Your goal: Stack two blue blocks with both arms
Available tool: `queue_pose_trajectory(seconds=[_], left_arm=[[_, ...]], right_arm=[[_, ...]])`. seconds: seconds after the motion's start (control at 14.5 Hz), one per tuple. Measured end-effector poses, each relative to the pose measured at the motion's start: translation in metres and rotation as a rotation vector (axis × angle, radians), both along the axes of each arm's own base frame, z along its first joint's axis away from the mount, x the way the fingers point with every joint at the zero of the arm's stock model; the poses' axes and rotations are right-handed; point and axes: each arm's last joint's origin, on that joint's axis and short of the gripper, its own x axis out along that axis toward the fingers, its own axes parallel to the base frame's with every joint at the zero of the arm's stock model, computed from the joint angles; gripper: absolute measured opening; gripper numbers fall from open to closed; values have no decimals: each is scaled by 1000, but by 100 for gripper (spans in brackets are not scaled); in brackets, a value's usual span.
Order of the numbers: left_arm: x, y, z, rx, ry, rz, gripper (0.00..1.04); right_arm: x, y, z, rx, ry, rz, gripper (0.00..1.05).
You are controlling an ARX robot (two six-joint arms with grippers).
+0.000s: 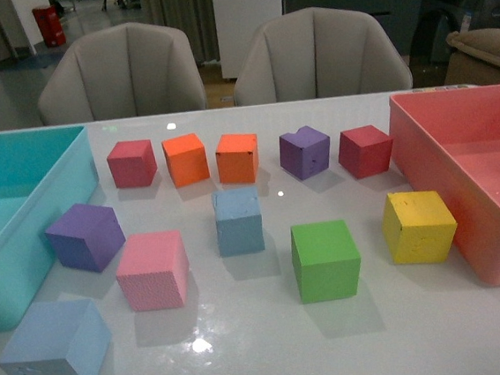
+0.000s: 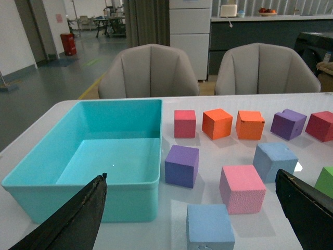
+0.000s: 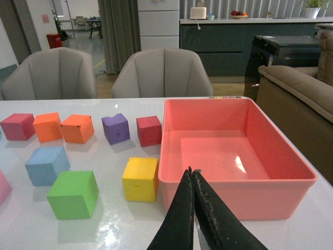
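Pre-grasp stage: the left claw is being held wide open, the right claw is being kept pinched together, empty. The central blue block is lying mid-desk, the near blue block by the teal bin. Judged next: a reach and grasp, one block per arm.

Ahead of the left gripper, past the far edge of the glossy white table, stand two grey padded chairs; behind them hang a grey-green curtain and a white drawer cabinet; farther off, a polished grey floor carries a yellow line towards a red bin by a white wall. Beyond the right gripper a dark counter runs along the back; near it sits a black box-shaped unit, then a beige sofa; bright glints of light lie on the tabletop.
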Motion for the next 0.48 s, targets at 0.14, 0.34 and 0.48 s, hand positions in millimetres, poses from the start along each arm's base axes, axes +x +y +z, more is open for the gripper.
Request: queue_pose_trajectory(seconds=[0.14,0.34,0.48], left_arm=[[0,0,0,0,0,0,98],[0,0,0,0,0,0,98],[0,0,0,0,0,0,98]], right_arm=[[0,0,0,0,0,0,10],[0,0,0,0,0,0,48],[0,0,0,0,0,0,76]])
